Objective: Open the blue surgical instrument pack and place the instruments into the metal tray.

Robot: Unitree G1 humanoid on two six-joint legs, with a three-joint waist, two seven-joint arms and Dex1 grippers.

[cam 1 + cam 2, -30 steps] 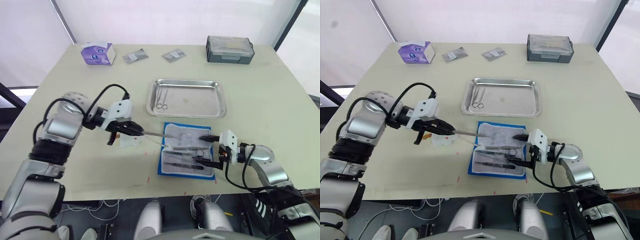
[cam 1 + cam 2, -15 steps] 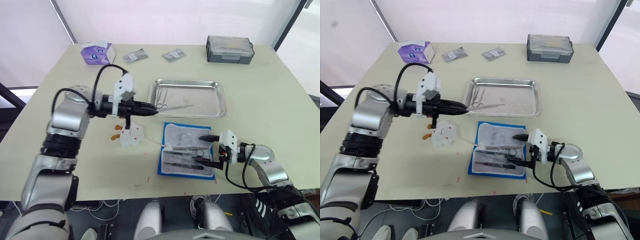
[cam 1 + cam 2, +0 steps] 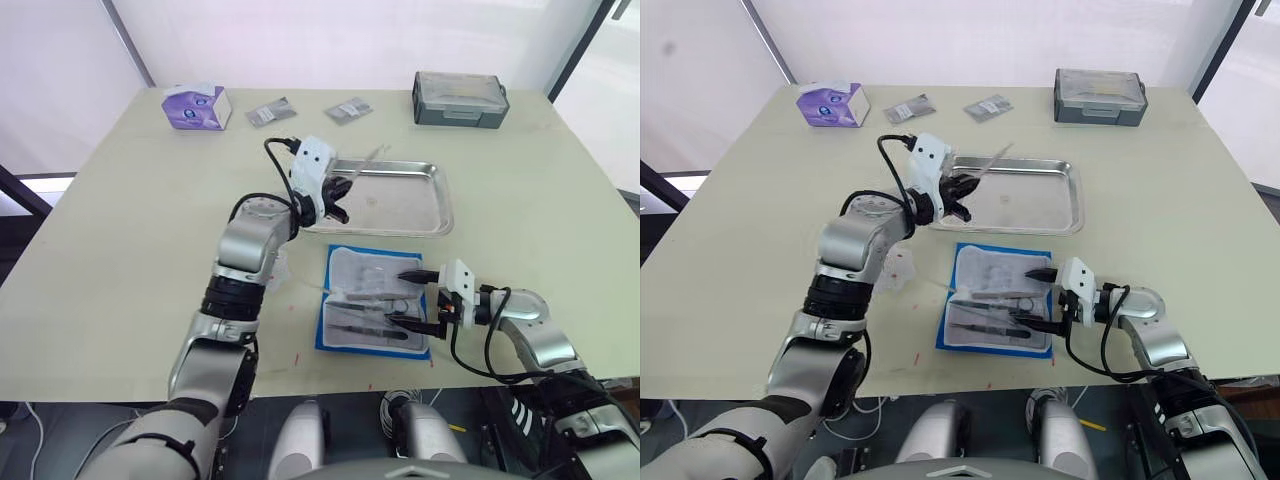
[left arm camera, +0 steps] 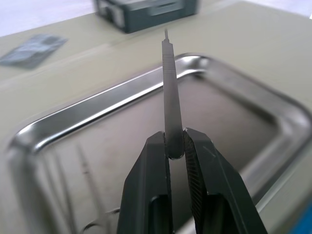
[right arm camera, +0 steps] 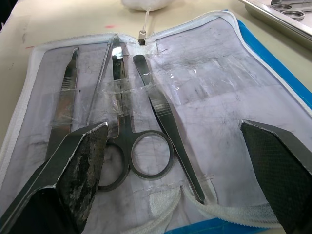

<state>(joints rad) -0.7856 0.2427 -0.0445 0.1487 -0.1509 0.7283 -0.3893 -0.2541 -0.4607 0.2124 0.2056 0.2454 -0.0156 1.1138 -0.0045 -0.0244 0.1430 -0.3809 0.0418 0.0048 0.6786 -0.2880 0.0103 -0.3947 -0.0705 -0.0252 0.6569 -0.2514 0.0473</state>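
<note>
Your left hand [image 4: 176,146] is pinched tight on a thin straight tool [image 4: 170,92], gripping it near one end so the rest juts out past the fingertips. From the head view that tool [image 3: 362,160] sits raised and tilted over the tray [image 3: 436,215], above its left half, not touching the metal. A pair of scissors [image 5: 287,6] already lies in the tray near its left edge.

Your right hand [image 3: 412,297] is spread wide, one finger [image 5: 73,161] over the far-right part of the pack and the other [image 5: 278,156] over its near-right part, gripping nothing. It hovers at the right side of the pack [image 3: 335,335], which lies open and flat on the bench [image 3: 120,200] just in front of the tray, grey-white lining up and blue border showing around it. Inside it, under clear film, you have ring-handled scissors [image 5: 127,141], tweezers [image 5: 163,122] just beside them, and a flat straight handle [image 5: 66,102] on the near side.

At the back of the bench sit a purple box [image 3: 197,106], two small foil packets [image 3: 270,112] and a dark grey lidded box [image 3: 459,97].
</note>
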